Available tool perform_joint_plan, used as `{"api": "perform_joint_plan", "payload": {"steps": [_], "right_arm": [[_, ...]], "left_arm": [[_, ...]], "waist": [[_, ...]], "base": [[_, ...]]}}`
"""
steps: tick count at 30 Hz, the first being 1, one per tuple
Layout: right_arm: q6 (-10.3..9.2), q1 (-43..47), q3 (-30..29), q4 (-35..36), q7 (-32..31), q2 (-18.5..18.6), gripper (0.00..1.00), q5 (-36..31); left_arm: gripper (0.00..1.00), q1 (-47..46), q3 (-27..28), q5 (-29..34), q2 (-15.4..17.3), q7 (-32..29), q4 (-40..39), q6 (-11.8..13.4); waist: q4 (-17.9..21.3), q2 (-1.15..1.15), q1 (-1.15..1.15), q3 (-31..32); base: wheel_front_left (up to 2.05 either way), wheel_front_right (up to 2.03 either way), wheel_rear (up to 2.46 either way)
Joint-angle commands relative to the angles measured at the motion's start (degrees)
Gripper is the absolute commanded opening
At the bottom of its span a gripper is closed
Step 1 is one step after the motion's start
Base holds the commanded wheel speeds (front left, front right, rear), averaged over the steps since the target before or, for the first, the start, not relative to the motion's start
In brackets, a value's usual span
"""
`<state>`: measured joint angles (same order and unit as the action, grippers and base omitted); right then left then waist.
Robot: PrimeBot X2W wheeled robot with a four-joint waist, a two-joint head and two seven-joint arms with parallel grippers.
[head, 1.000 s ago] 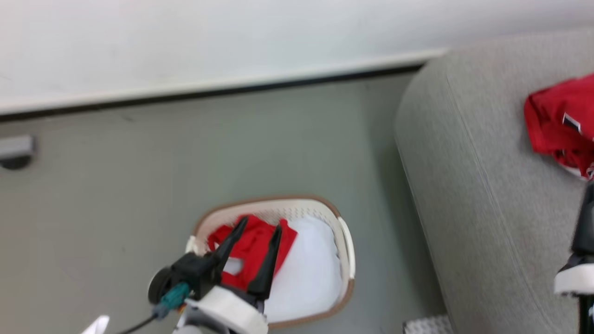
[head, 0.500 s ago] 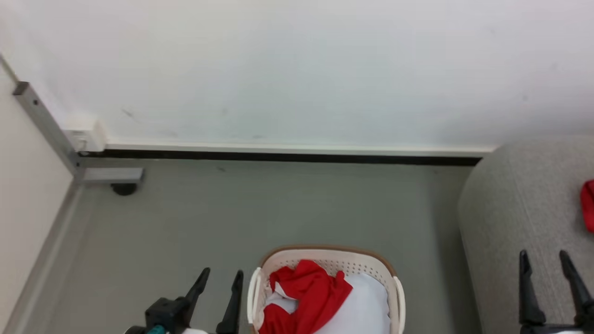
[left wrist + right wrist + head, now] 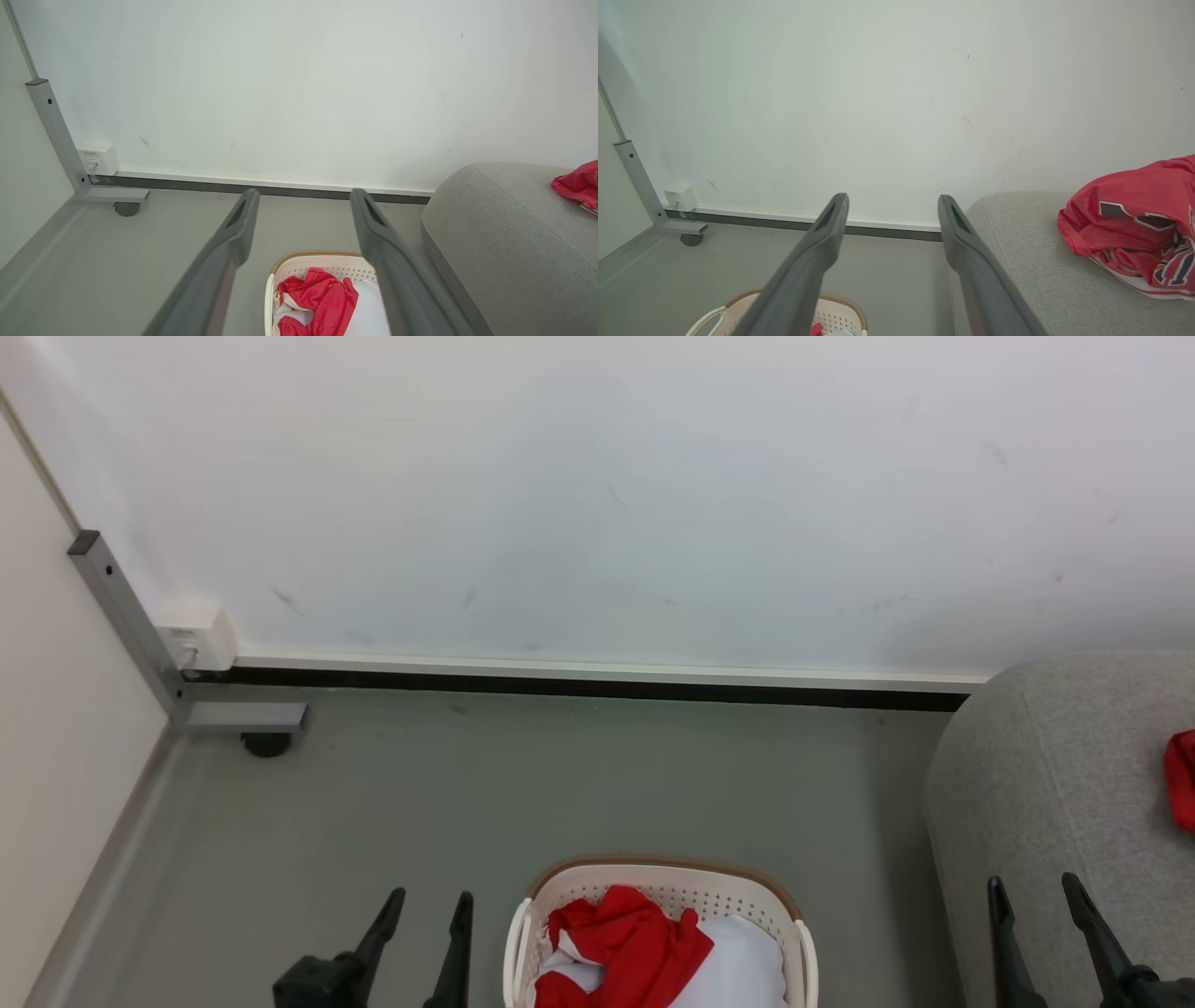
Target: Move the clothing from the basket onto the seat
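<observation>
Counting two red pieces: one crumpled red garment [image 3: 635,943] lies in the single basket [image 3: 667,879] on top of a white pad [image 3: 738,971], and one red jersey [image 3: 1134,224] with dark letters rests on the grey seat [image 3: 1055,784], well apart from the basket. The basket stands on the grey floor [image 3: 560,775] near the seat and a white wall [image 3: 597,504]. A metal post [image 3: 121,616] on a caster stands in the left corner. The left claw [image 3: 430,896] hovers just beside the basket and the right claw [image 3: 1033,881] over the seat's edge, both with fingers spread and empty, pointing toward the wall.
</observation>
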<state>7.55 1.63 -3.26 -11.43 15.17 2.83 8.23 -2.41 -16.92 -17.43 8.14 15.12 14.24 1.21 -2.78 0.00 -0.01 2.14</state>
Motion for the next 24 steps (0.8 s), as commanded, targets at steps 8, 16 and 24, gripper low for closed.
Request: {"api": "perform_joint_plan", "payload": {"steps": [8, 16, 24], "right_arm": [[-0.12, 0.19, 0.63, -0.14, -0.03, 0.12, 1.0, 0.78], [-0.12, -1.69, 1.26, 0.5, -0.03, 0.11, 1.0, 1.04], [-0.12, -6.48, 2.23, 2.49, -0.04, 0.11, 1.0, 1.85]], "left_arm": [[1.0, 0.92, 2.58, 2.68, -1.16, 0.04, -0.1, -1.73], [1.0, -1.75, 3.35, 4.48, -1.91, 0.04, 0.23, -3.55], [1.0, -10.45, 1.89, 6.58, -1.37, 0.04, 2.64, -5.69]], "waist": [[2.02, 0.0, 0.01, -0.55], [4.77, 0.0, 0.01, -3.78], [8.11, 0.0, 0.01, -13.66]], "base": [[0.0, 0.0, 0.0], [0.0, 0.0, 0.0], [0.0, 0.0, 0.0]]}}
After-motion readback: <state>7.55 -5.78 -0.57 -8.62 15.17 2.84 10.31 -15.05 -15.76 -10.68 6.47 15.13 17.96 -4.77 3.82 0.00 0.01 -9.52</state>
